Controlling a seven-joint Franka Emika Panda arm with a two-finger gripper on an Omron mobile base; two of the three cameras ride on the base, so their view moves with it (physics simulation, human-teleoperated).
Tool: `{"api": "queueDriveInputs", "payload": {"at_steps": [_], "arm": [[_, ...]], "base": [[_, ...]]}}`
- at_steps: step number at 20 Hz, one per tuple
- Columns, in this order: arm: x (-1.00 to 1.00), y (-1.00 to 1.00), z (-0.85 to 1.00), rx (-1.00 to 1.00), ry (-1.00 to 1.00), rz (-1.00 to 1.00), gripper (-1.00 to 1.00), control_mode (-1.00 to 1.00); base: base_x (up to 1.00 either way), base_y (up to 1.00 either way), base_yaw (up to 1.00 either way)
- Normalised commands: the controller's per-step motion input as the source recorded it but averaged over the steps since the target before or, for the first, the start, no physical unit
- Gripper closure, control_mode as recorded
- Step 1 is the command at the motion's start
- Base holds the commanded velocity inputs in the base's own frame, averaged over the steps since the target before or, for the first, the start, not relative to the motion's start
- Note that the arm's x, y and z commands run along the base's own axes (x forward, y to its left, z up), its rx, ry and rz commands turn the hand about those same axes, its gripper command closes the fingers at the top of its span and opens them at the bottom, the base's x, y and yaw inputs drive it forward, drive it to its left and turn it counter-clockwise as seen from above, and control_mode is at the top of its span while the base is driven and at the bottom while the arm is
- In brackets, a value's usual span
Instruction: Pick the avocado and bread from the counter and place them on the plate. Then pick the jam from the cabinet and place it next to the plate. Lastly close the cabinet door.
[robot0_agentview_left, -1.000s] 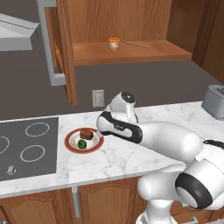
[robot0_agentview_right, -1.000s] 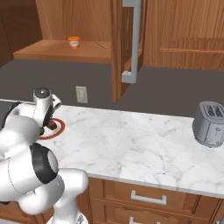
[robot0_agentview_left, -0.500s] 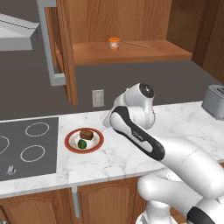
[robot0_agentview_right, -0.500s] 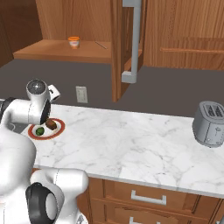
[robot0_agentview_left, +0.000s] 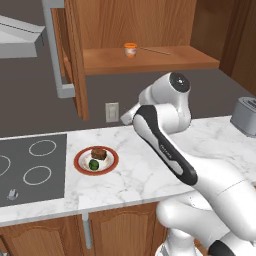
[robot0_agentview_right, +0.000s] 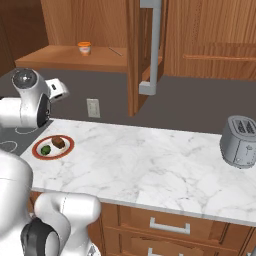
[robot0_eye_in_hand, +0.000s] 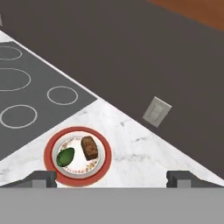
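Avocado (robot0_eye_in_hand: 65, 157) and bread (robot0_eye_in_hand: 89, 147) lie on the plate (robot0_eye_in_hand: 105, 168). Jam (robot0_agentview_left: 130, 50) sits in the cabinet (robot0_agentview_left: 150, 60). Gripper (robot0_eye_in_hand: 111, 178) wide, empty.

I see a round plate (robot0_eye_in_hand: 78, 156) with a wide red-brown rim and cream speckled centre at lower left of my hand view, carrying a dark green roundish avocado (robot0_eye_in_hand: 65, 157) and a dark brown blocky bread chunk (robot0_eye_in_hand: 89, 148). The white marble counter (robot0_eye_in_hand: 144, 153) shows grey veins. Upper centre of my left base view, a small orange jam jar (robot0_agentview_left: 130, 49) wears a paler band.
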Motion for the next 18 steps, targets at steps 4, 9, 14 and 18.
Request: {"api": "queueDriveInputs", "payload": {"at_steps": [4,9,14,18], "arm": [[-0.22,-0.27,0.65,0.13,0.00,-0.26,-1.00,-1.00],[-0.26,-0.34,0.53,0.16,0.00,-0.26,-1.00,-1.00],[-0.03,-0.31,0.49,0.17,0.00,-0.24,-1.00,-1.00],[0.00,-0.22,0.49,0.11,-0.06,-0.20,-1.00,-1.00]], "base": [[0.00,0.00,0.00],[0.00,0.00,0.00],[0.00,0.00,0.00],[0.00,0.00,0.00]]}}
